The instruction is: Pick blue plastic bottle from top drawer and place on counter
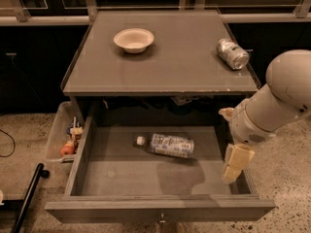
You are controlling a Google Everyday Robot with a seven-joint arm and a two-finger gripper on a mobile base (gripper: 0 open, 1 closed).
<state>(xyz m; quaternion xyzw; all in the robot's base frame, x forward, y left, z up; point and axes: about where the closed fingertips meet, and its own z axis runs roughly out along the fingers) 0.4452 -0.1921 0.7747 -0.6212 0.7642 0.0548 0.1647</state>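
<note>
The blue plastic bottle [167, 145] lies on its side in the middle of the open top drawer [121, 176], white cap pointing left. The counter [170, 67] sits above the drawer. My gripper [235, 163] hangs pointing down over the drawer's right edge, to the right of the bottle and apart from it. It holds nothing that I can see. The pale arm [277, 101] reaches in from the right.
A white bowl [133, 39] stands at the counter's back left. A silver can [232, 53] lies at its back right. A pale tray of small colourful items [68, 137] sits left of the drawer. A black pole [26, 198] leans at the lower left.
</note>
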